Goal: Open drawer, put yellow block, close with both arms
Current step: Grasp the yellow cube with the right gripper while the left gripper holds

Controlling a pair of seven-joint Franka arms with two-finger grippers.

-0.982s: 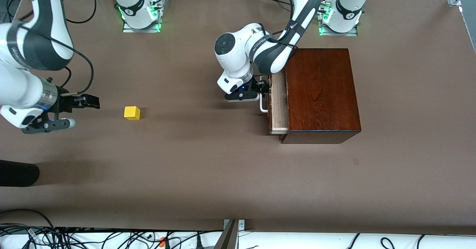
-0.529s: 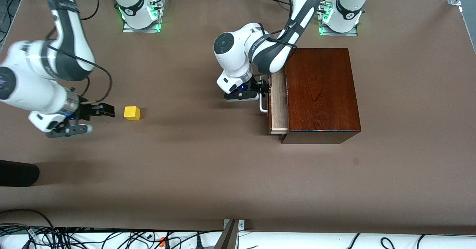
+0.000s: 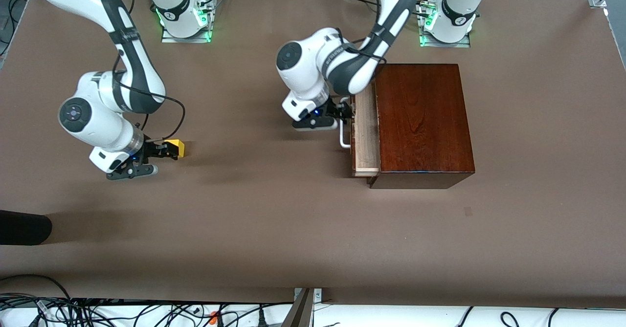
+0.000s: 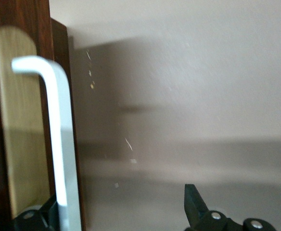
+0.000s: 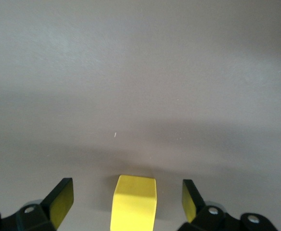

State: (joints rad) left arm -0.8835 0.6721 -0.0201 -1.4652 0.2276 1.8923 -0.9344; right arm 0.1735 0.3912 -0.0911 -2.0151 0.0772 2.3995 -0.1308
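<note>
Front view: the right gripper [image 3: 164,152] has swept in from the table's edge to the block [image 3: 175,148], while the left gripper [image 3: 342,114] has drawn the drawer [image 3: 365,134] slightly further out.

Left wrist view: spread fingers straddle the handle [image 4: 58,144], one touching it.

Right wrist view: open fingers are above the block, ungrasped; pickup seems next.

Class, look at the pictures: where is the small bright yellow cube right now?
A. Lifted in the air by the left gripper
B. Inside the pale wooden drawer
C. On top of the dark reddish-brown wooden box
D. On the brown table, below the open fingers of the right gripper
D: the small bright yellow cube sits on the table, below the spread fingers of the right gripper, not yet clamped.
</note>
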